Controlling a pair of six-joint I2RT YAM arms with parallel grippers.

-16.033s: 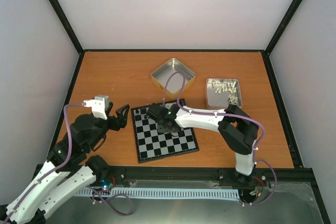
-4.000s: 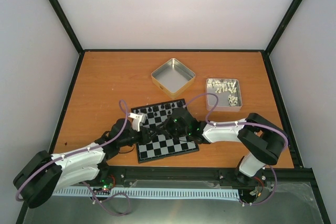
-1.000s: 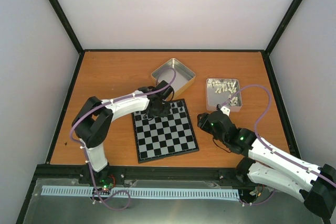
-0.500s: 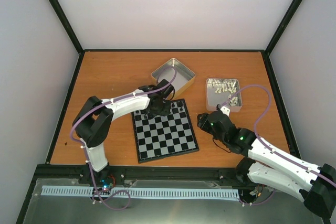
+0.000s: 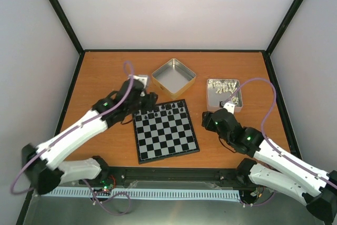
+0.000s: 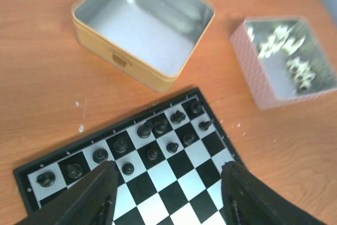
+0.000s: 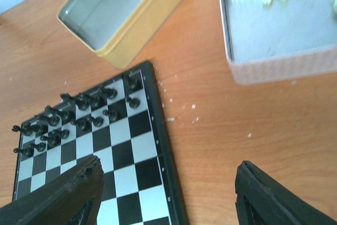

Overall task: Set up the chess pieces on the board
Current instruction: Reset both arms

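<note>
Pulled left tool (image 5: 150,101) back off the far rows of the board (image 5: 167,140) since half a second ago; ended just beside its far-left corner, fingers apart, nothing between them. Saw right tool (image 5: 207,121) close to the board's right edge, over bare surface (image 5: 100,77), spread wide too and gripping nothing. Found board lying mid-surface, turned slightly askew. Counted chess pieces (image 5: 166,110) only on its two farthest rows, upright, some crowded, every square there filled. Noted beyond: gold tin (image 5: 174,77) just past the board's far edge; silver tin (image 5: 224,109) to its right, pale pieces (image 5: 225,89) inside.
</note>
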